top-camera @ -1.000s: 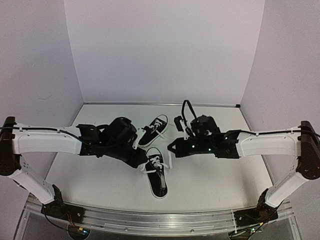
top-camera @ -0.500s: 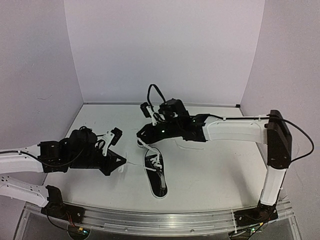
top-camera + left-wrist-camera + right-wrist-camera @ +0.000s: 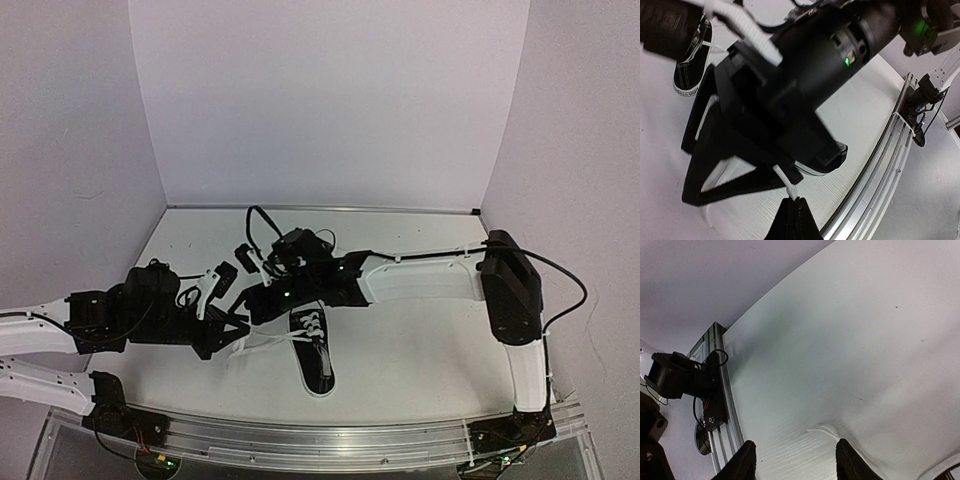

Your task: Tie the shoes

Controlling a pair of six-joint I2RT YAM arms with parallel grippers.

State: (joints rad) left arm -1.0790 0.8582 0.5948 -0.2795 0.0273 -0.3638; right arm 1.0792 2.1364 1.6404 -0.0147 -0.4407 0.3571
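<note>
One black shoe with white laces lies near the front edge; a small part of it shows in the left wrist view. The other shoe shows at the upper left of that view and is covered by the right arm from above. My left gripper is shut on the tip of a white lace. From above, that lace stretches from the near shoe to the left gripper. My right gripper is open over bare table, just behind the left one.
The right arm reaches across the table from the right to left of centre. The aluminium rail runs along the near edge, and the left arm's base sits on it. White walls close in the back and sides.
</note>
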